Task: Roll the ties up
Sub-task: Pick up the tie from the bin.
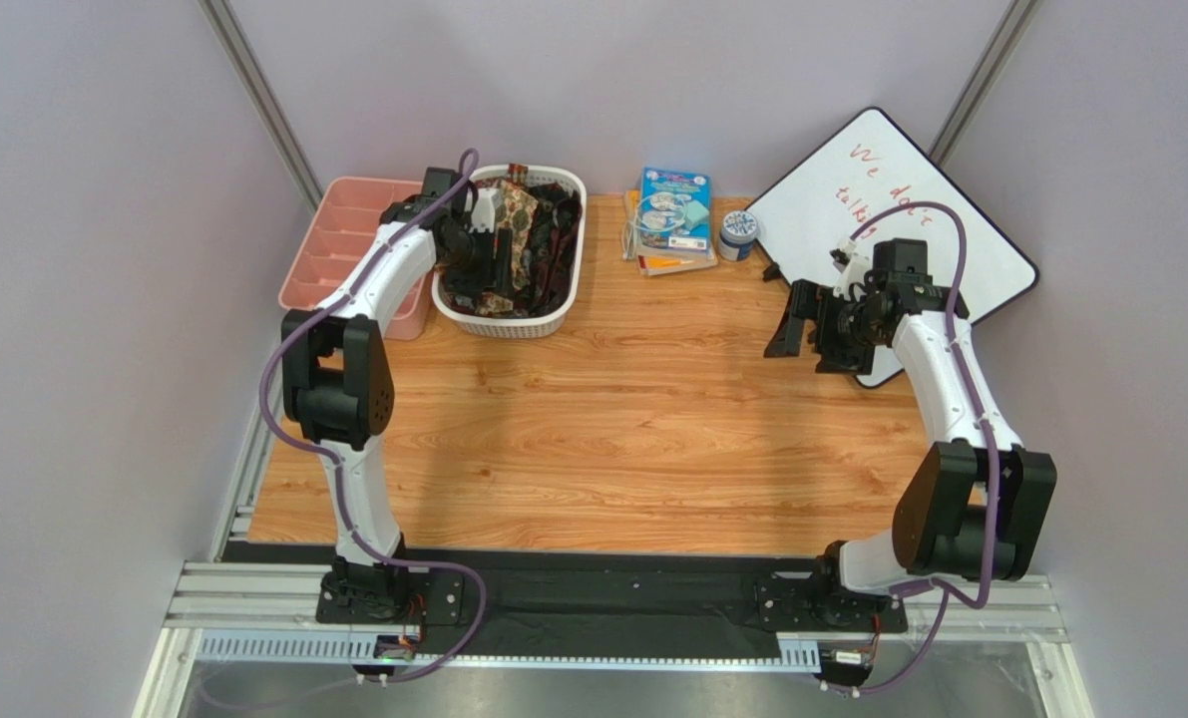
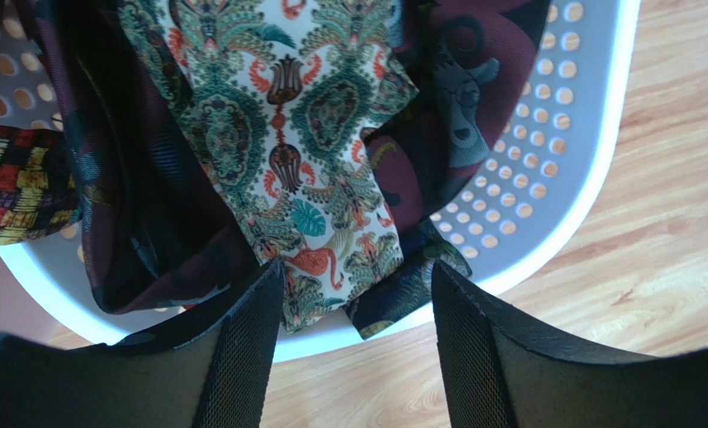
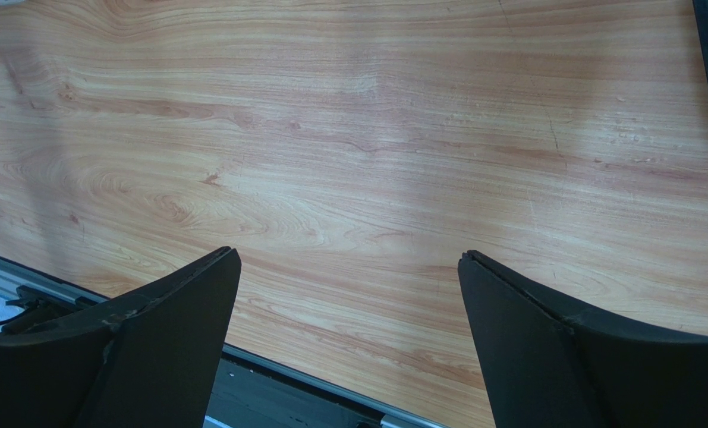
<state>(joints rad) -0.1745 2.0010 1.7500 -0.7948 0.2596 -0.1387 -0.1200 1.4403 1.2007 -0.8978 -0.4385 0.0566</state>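
Observation:
Several ties lie piled in a white perforated basket (image 1: 547, 307) at the back left. On top lies a cream and green tie with a floral, flamingo print (image 2: 304, 143); dark red and black ties (image 2: 143, 205) lie round it. The pile also shows in the top view (image 1: 532, 225). My left gripper (image 2: 357, 276) is open and empty, hovering over the basket's near rim (image 2: 545, 241), its fingertips (image 2: 261, 294) just short of the printed tie's hanging end. My right gripper (image 1: 802, 322) is open and empty above bare table on the right; the right wrist view shows it too (image 3: 348, 267).
A pink compartment tray (image 1: 348, 240) stands left of the basket. A stack of books (image 1: 672, 217) and a small lidded tub (image 1: 736, 232) sit at the back middle. A whiteboard (image 1: 899, 225) lies at the back right. The wooden table (image 1: 630, 434) spreads between the arms.

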